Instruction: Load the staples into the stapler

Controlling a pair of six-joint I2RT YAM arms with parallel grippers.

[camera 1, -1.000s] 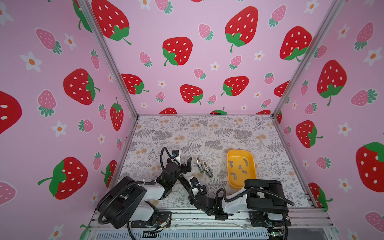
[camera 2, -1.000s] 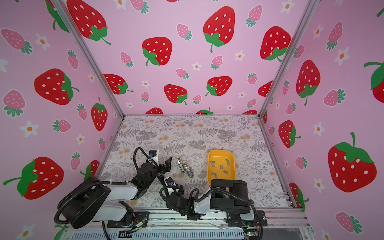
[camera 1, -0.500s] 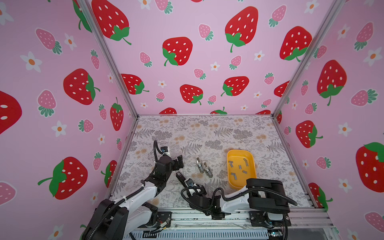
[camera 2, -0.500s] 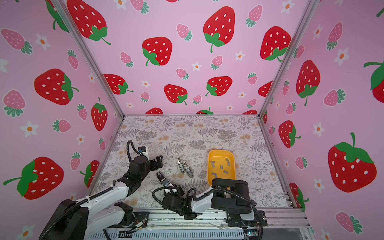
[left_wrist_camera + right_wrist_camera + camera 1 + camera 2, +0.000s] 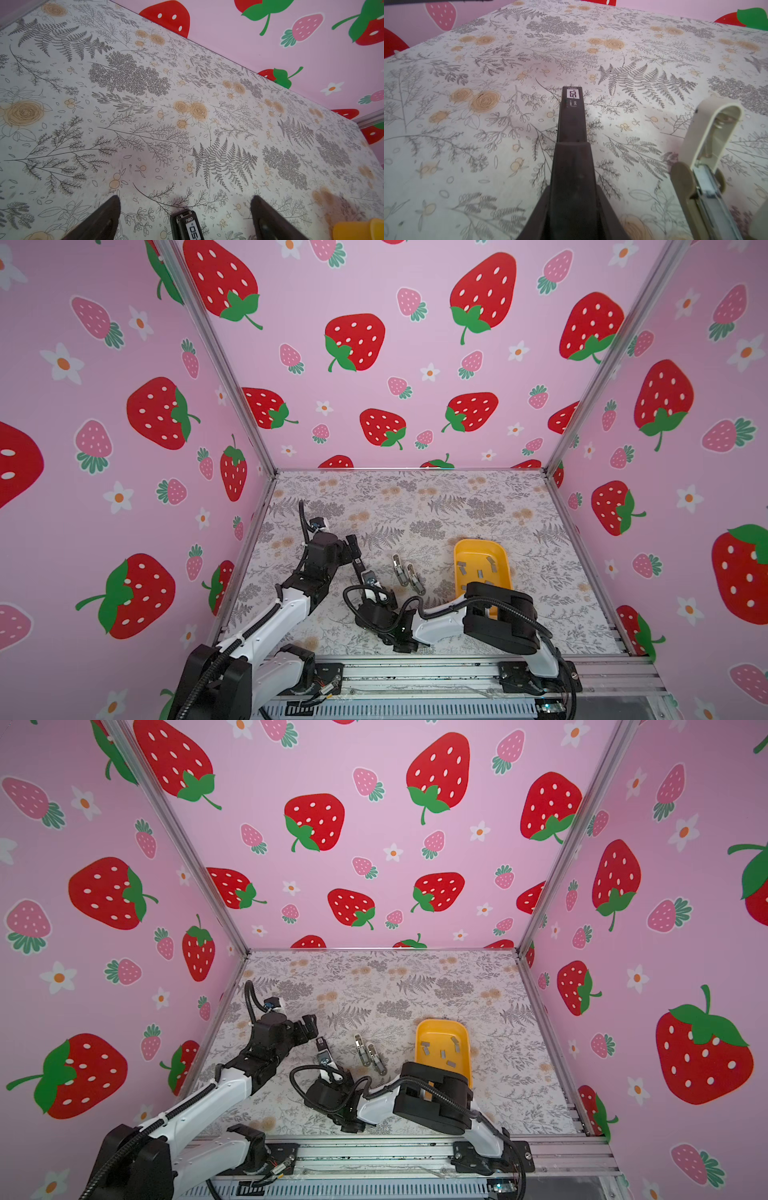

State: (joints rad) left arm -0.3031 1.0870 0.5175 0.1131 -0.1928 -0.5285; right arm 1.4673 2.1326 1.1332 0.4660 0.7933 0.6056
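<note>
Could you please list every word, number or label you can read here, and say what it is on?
"50": white label on the black stapler, near its tip.
Small print below it, perhaps "24/6": too small to be sure.
Short brand word at the tip: too blurred.
No other text visible.

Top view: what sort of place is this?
Probably a robot data-collection booth: strawberry-print panels on an aluminium frame; two arms on a front rail, one gripping a black stapler; yellow tray of staples on a floral tabletop.
</note>
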